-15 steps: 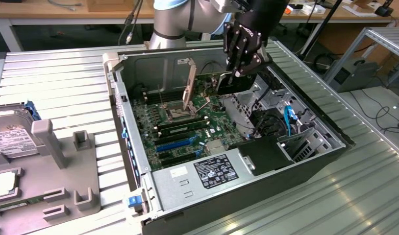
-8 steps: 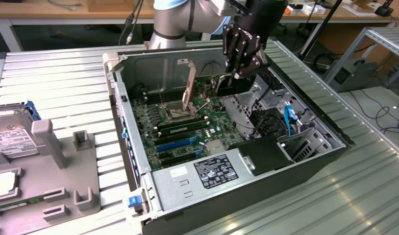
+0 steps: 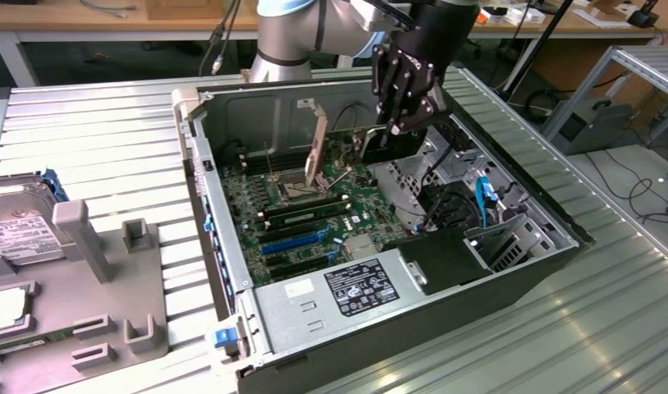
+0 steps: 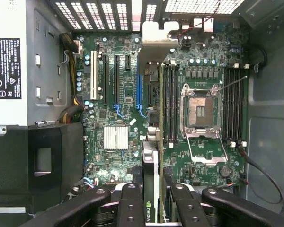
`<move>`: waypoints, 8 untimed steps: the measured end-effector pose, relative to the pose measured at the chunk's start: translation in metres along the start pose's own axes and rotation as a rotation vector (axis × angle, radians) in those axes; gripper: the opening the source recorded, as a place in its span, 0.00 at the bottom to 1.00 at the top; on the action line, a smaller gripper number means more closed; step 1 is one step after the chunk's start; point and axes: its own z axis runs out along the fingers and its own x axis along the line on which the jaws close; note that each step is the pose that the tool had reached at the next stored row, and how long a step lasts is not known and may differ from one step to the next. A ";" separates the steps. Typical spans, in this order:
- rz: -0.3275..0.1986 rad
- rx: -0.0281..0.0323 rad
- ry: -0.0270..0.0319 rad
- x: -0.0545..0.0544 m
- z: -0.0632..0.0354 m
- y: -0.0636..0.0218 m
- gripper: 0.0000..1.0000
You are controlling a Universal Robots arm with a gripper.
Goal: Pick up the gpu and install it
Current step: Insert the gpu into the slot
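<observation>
My gripper [image 3: 399,125] hangs inside the open computer case [image 3: 219,246], shut on the gpu [image 3: 356,146]. The card stands on edge above the motherboard [image 3: 312,217], and its silver end bracket [image 3: 311,127] points to the exterior view's left. In the wrist view the gpu [image 4: 150,170] runs edge-on away from my gripper [image 4: 156,208]. One black finger [image 4: 130,205] presses on each side of it. Its bracket [image 4: 151,42] reaches toward the vented rear wall. The card hovers over the strip between the long expansion slots [image 4: 138,90] and the nearer bank of memory slots [image 4: 170,101]. It does not touch the board.
The open CPU socket [image 4: 201,111] with raised levers lies beside the card. The power supply [image 3: 350,286] and a black drive cage [image 3: 444,258] fill the case's near end, with loose cables [image 3: 482,201] close by. A hard drive [image 3: 16,230] rests on a grey fixture [image 3: 104,287] outside the case.
</observation>
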 end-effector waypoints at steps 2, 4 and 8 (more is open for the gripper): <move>0.000 0.0000 0.0000 0.000 0.0008 0.0000 0.27; 0.000 0.0000 0.0000 0.000 0.0022 -0.0001 0.27; 0.000 0.0000 0.0000 0.000 0.0048 -0.0002 0.27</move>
